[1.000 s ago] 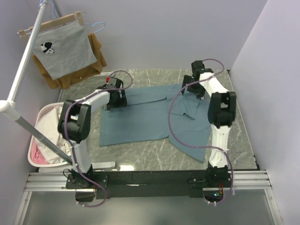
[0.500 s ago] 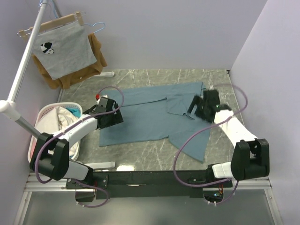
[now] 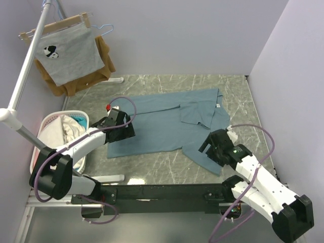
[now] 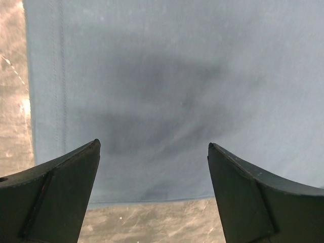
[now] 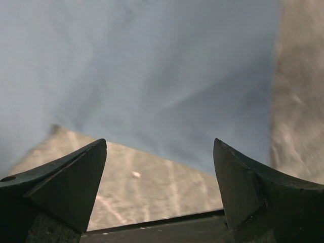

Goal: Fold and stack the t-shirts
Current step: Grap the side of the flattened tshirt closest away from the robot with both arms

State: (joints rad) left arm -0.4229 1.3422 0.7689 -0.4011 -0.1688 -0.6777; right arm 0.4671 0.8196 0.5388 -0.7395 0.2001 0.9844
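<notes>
Watching both arms hover over the teal t-shirt (image 3: 157, 124), I see most of the risk in how the cloth gets pinched. It lies spread on the marble table (image 3: 152, 162), with a flap folded over on its right part and the neck label (image 3: 218, 106) at the far right edge. My left gripper (image 3: 123, 131) sits over the shirt's near-left corner, its jaws spread wide with nothing between them. In the left wrist view the stitched edge runs up the left side and the corner is hidden behind the left finger. My right gripper (image 3: 208, 147) is just as wide and empty, above the near-right part of the shirt, where the fabric runs out to a point close to the table's front edge.

If I close too shallow on either side, I judge I will catch only the top layer, and the body will open like a bag when lifted. Going too deep may scrape the marble and push a ridge of cloth ahead. Lifting the two sides unevenly would skew the fold and could undo the flap. The right arm's purple cable (image 3: 248, 125) arcs beside the cloth and might drag it. The right wrist view is blurred, so I cannot place that edge finely.
</notes>
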